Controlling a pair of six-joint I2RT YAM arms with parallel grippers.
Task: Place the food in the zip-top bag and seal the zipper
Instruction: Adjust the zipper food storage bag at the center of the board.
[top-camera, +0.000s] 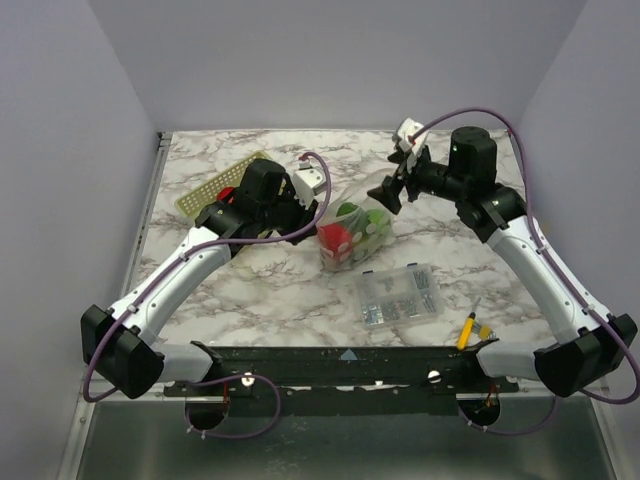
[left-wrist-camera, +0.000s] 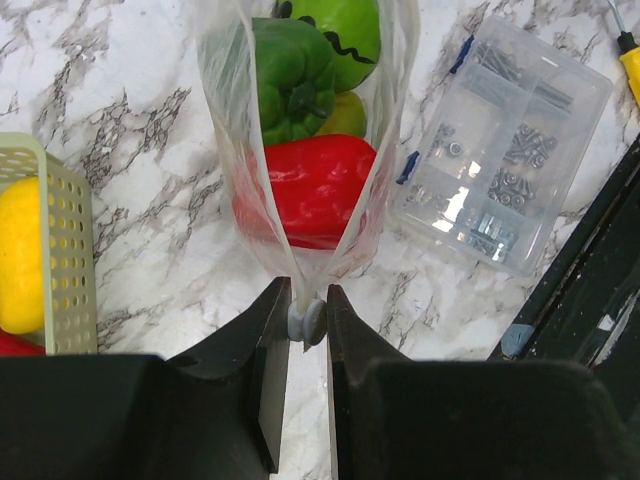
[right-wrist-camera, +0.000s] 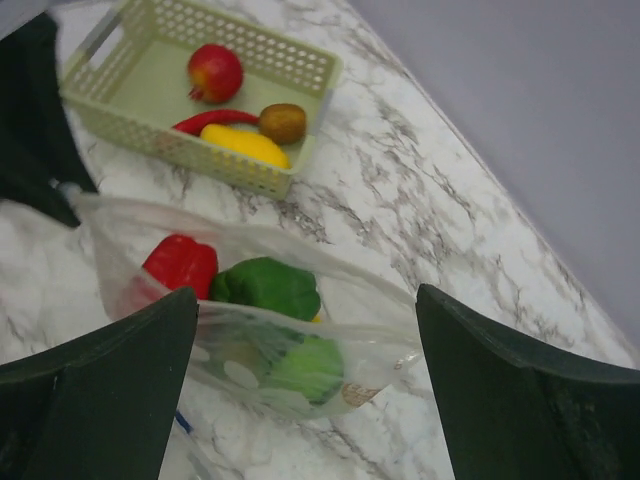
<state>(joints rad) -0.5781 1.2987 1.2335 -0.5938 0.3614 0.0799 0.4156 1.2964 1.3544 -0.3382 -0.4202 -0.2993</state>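
Bag (top-camera: 362, 228), centre of table (top-camera: 250, 290), 4 o'clock of basket (top-camera: 205, 190), holding peppers (left-wrist-camera: 315, 185): likely light, limp, slippery film, best taken by its stiffer zipper (left-wrist-camera: 306, 326), where left gripper (left-wrist-camera: 307, 310) is clamped at 9 o'clock; right gripper (right-wrist-camera: 305, 300), fingers apart, at 1 o'clock.

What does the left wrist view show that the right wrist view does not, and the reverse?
Only the left wrist view: the whole clear parts box, and the grey piece at the zip-top bag's end pinched by the left end effector. Only the right wrist view: the open right end effector, a pomegranate and a brown fruit in the basket. Both: the bag holding a red pepper and a green pepper.
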